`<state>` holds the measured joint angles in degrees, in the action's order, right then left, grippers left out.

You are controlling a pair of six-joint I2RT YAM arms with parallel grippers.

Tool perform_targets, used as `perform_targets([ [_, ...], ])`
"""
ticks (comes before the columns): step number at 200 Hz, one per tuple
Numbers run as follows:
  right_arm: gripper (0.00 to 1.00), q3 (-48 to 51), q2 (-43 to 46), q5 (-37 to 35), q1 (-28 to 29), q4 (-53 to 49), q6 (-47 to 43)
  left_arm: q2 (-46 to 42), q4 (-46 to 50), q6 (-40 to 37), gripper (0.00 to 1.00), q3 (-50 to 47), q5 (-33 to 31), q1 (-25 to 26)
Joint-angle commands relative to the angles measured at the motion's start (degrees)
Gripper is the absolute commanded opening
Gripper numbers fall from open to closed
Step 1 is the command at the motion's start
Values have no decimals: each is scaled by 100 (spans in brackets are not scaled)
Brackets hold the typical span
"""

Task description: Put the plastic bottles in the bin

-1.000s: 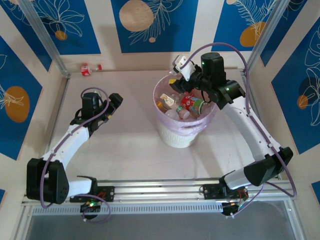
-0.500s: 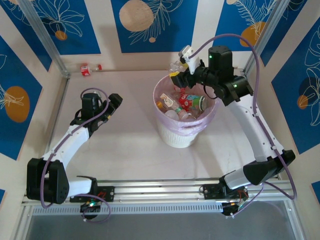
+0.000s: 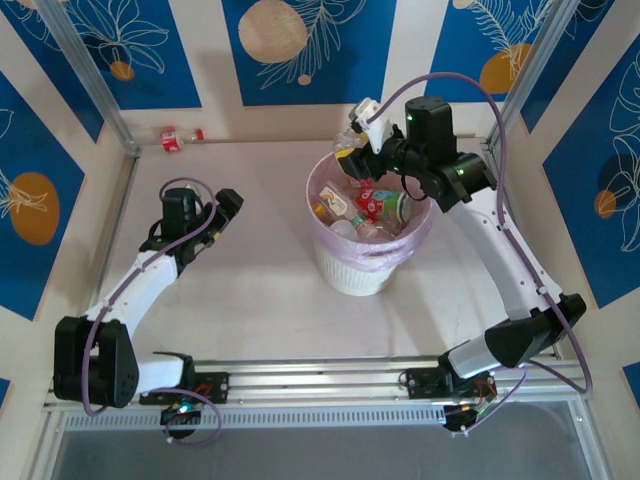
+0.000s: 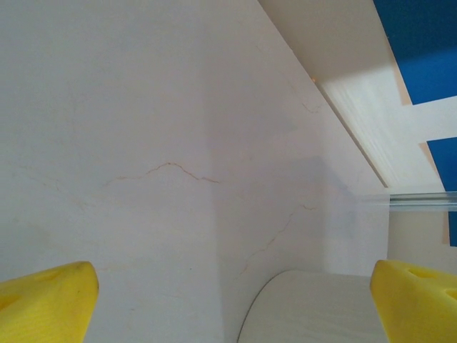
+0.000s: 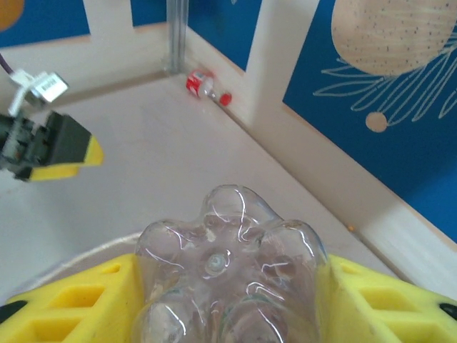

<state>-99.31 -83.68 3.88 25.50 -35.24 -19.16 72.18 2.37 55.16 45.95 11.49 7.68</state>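
My right gripper (image 3: 356,138) hangs over the far rim of the bin (image 3: 350,272), a round white ribbed basket lined with a pink bag. It is shut on a clear plastic bottle (image 5: 228,243), whose moulded base faces the wrist camera between the yellow fingers (image 5: 64,307). Several crushed bottles (image 3: 372,207) with red and green labels lie inside the bin. Another red-labelled bottle (image 3: 180,137) (image 5: 205,85) lies against the far wall at the back left. My left gripper (image 3: 226,205) (image 4: 235,304) is open above bare table left of the bin.
Metal frame posts (image 3: 90,75) rise at the back corners, and patterned blue and white walls close in three sides. The pale table (image 3: 250,300) lies open between the left arm and the bin. An aluminium rail (image 3: 320,375) runs along the near edge.
My right wrist rose a little and shifted over the bin's far rim, and its fingers drew closer together around the clear bottle. My left arm stayed put.
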Motion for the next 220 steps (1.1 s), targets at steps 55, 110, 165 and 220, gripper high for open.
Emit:
perform_targets([
  [55,53,-125,311,-869,212,-275,-985,-72,-159,-34,98,-115,63,-100],
  [110,70,-159,47,-917,382,-909,-1185,-90,-133,-49,98,-78,92,-109],
  [165,99,-545,249,-135,288,-1053,-614,-86,-123,-71,98,-78,91,-123],
  [220,78,-1289,-336,674,-183,-913,1671,-55,-246,-24,97,-148,135,-118],
])
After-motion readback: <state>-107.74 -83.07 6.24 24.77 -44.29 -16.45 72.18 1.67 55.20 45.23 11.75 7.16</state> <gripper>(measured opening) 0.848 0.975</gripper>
